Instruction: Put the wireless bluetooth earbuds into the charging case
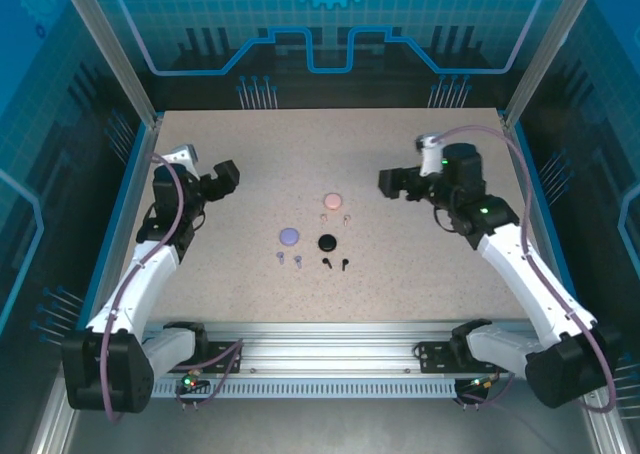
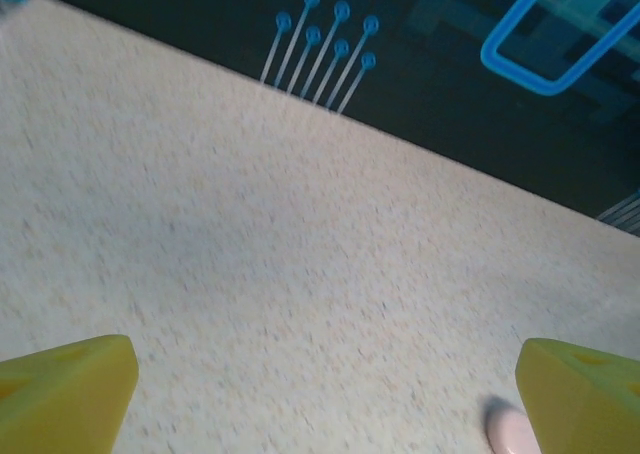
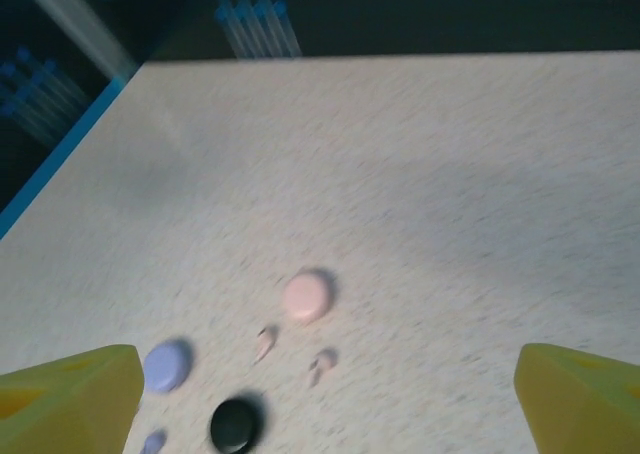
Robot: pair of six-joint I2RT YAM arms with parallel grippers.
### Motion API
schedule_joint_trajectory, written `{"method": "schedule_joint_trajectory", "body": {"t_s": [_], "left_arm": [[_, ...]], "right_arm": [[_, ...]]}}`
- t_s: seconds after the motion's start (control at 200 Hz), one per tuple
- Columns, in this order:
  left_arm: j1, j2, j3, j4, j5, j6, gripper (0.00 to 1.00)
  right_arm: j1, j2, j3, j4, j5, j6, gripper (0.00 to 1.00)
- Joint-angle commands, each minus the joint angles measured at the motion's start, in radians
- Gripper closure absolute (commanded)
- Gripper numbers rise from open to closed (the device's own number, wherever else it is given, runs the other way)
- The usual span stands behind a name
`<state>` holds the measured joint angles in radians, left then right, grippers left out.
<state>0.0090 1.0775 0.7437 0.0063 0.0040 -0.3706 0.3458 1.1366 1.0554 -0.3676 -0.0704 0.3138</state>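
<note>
Since the left fingers [image 2: 70,389] and right fingers [image 3: 70,394] both hang spread and empty, I'd lower the right squarely over a pink earbud [image 3: 265,342], pinching its stem gently.

We've got a speckled beige surface [image 1: 300,154] boxed in by dark blue walls [image 1: 400,24] with circuit-style line art, silver frame posts [image 1: 101,39] at the corners, and an aluminium rail [image 1: 330,336] along the near edge.
</note>
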Motion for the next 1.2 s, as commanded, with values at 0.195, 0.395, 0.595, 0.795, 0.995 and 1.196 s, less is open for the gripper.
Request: {"method": "schedule_joint_trajectory", "body": {"t_s": [0.195, 0.395, 0.595, 0.795, 0.995, 1.196], "left_arm": [[-0.050, -0.007, 0.043, -0.170, 0.131, -0.217, 0.01], [-0.072, -0.011, 0.017, -0.163, 0.132, -0.306, 0.01], [-0.084, -0.033, 0.006, -0.185, 0.118, -0.336, 0.01], [-0.087, -0.042, -0.017, -0.168, 0.120, -0.329, 0.01], [-0.087, -0.024, -0.019, -0.152, 0.124, -0.320, 0.01], [-0.087, -0.016, -0.018, -0.146, 0.139, -0.326, 0.01]], "right_arm": [[0.332, 0.249, 0.119, -0.302, 0.215, 0.240, 0.10], [0.480, 0.531, 0.275, -0.396, 0.301, 0.371, 0.13], [0.528, 0.756, 0.419, -0.452, 0.345, 0.453, 0.15], [0.525, 0.842, 0.459, -0.437, 0.371, 0.513, 0.22], [0.515, 0.892, 0.463, -0.427, 0.364, 0.537, 0.25], [0.505, 0.922, 0.459, -0.420, 0.371, 0.545, 0.29]]}}
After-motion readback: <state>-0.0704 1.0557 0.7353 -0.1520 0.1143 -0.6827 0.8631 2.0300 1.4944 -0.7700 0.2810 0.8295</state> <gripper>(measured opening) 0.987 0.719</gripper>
